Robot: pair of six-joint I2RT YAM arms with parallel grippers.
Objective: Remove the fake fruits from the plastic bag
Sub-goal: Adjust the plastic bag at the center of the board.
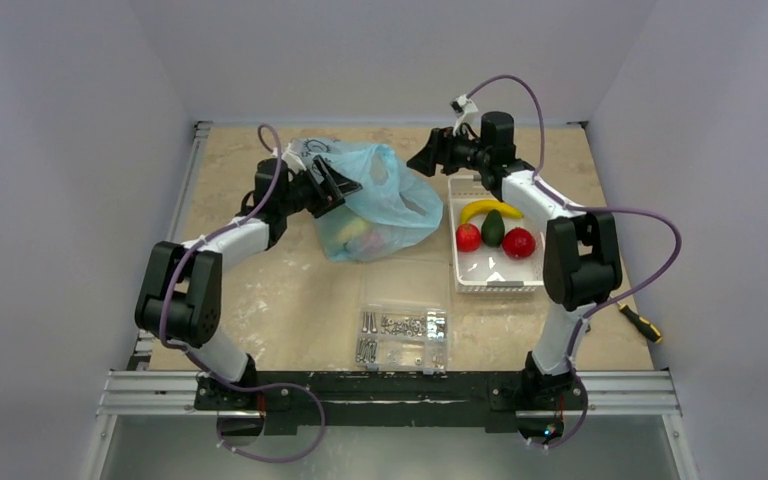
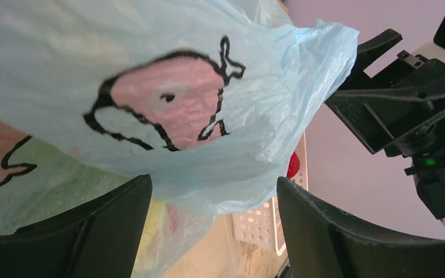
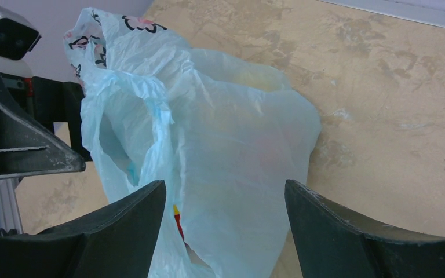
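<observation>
Blue bag (image 1: 385,205) on the surface (image 1: 280,290), just left of the basket (image 1: 463,282).
Pale yellow and green fruits (image 1: 352,230) show through the bag's film; a banana (image 1: 490,208), two red fruits (image 1: 519,243) and a dark green fruit (image 1: 493,229) lie in the basket. At the bag's upper left edge the left gripper (image 1: 343,190) has its jaws spread wide, film between them but not visibly pinched. The right gripper (image 1: 418,160) hovers near the bag's top right, jaws equally wide, holding nothing.
</observation>
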